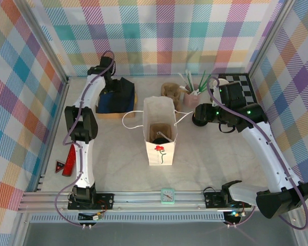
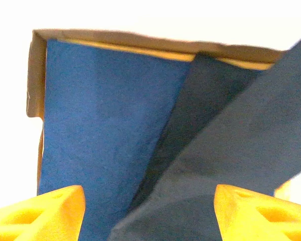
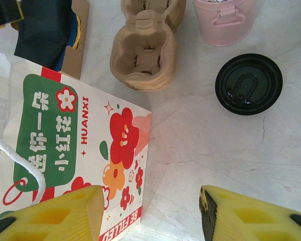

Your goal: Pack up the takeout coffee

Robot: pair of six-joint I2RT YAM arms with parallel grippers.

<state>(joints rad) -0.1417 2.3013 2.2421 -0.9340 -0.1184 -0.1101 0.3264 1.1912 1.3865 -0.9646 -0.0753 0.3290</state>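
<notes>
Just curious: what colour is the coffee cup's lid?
Black lid, best seen in the right wrist view.

Finding: this is a robot test cell in a lab. Plaid fabric walls (image 1: 154, 31) hang on an aluminium frame (image 1: 47, 45). My left arm (image 1: 82, 138) and right arm (image 1: 269, 148) are bolted to a slotted rail (image 1: 143, 197) at the edge of a marble-look tabletop (image 1: 118, 169). A black-and-white checkerboard (image 1: 244, 82) lies in the far corner, and a small clock (image 1: 168, 195) sits on the rail.

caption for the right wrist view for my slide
Right gripper, jaws open, over bare table between the flower-printed paper bag and the lidded takeout coffee, pulp cup carriers beyond
</notes>
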